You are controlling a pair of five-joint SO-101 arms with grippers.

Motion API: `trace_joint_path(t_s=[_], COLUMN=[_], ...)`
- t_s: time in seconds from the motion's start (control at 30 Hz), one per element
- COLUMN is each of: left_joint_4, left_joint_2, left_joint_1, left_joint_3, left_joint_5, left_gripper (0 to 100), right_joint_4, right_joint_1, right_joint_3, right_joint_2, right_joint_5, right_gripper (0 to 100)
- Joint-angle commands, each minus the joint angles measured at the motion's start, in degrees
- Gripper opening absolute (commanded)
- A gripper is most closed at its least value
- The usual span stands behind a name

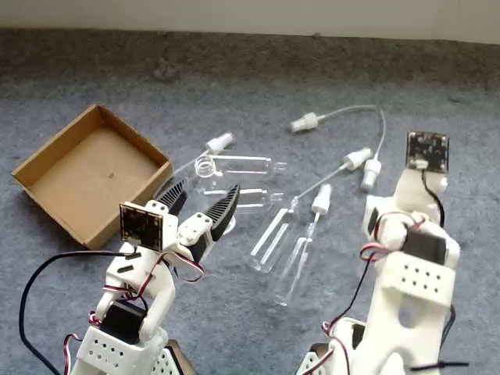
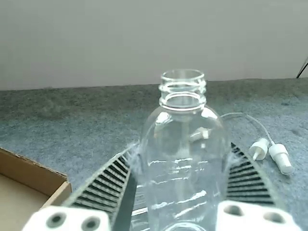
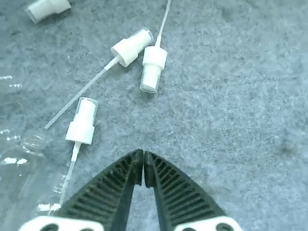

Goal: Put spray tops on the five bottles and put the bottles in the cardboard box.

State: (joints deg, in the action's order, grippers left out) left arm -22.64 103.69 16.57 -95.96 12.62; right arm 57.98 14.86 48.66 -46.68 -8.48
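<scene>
Holding a clear bottle (image 2: 185, 154) in the left pincer (image 1: 211, 186): ribbed jaws pressed against its two sides, open threaded neck pointing away from the wrist, toward the far edge of the grey carpet (image 1: 258, 86). Just beside that pincer, on the side away from the other arm: the cardboard box (image 1: 90, 176), open side up, flat on the carpet. Between the two arms, lying on their sides: what look like four more bottles (image 1: 269, 238), though hard to count with the glass so clear; two crosswise just beyond the held one, two lengthwise nearer the right arm. Scattered around them: five white spray tops (image 1: 357, 158), each with a thin tube. One near the held bottle's neck, one farther back with a long curved tube, two close together near the right arm, one by the lengthwise pair with its tube running alongside. Right pincer (image 3: 143, 166) hanging over bare carpet, jaws closed tip to tip, near the close-set pair of tops and apart from every bottle.
</scene>
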Motion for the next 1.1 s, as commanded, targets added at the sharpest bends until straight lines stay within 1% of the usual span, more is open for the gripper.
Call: trace_joint_path(t_s=[0.0, 0.17, 0.27, 0.33, 0.5, 0.73, 0.83, 0.93, 1.0, 1.07], left_joint_4=[-0.5, -0.7, -2.3, -2.5, -2.5, -2.5, -2.5, -2.6, -2.6, -2.6], left_joint_2=[0.8, 0.7, 0.7, 0.8, 0.8, 0.8, 0.8, 0.8, 0.7, 0.7], left_joint_1=[-0.3, -0.3, -0.3, -0.2, -0.2, -0.2, -0.2, -0.2, -0.2, -0.2], left_joint_3=[-1.2, -1.2, -1.2, -1.2, -1.2, -1.2, -1.2, -1.2, -1.2, -1.2], left_joint_5=[-0.7, -0.8, -0.8, -0.8, -0.8, -0.8, -0.8, -0.8, -0.8, -0.8], left_gripper=[12, 12, 12, 12, 12, 12, 12, 12, 12, 12], right_joint_4=[-1.5, -0.9, -0.9, 0.3, 7.0, 8.0, 8.0, 7.9, 8.0, 8.0], right_joint_1=[0.5, 0.5, 0.5, -0.3, -7.0, -16.8, -20.8, -21.9, -22.0, -21.8], right_joint_3=[-9.0, -19.6, -25.6, -29.2, -38.0, -43.6, -43.2, -42.8, -42.6, -41.5], right_joint_2=[7.3, 19.6, 26.7, 31.1, 40.1, 47.3, 48.5, 50.2, 52.1, 54.1], right_joint_5=[3.0, 3.6, 3.6, 3.6, 3.6, 4.5, 13.2, 25.2, 31.9, 34.3], right_gripper=[0.7, 0.7, 0.8, 3.0, 16.5, 17.6, 17.6, 17.6, 17.6, 17.6])
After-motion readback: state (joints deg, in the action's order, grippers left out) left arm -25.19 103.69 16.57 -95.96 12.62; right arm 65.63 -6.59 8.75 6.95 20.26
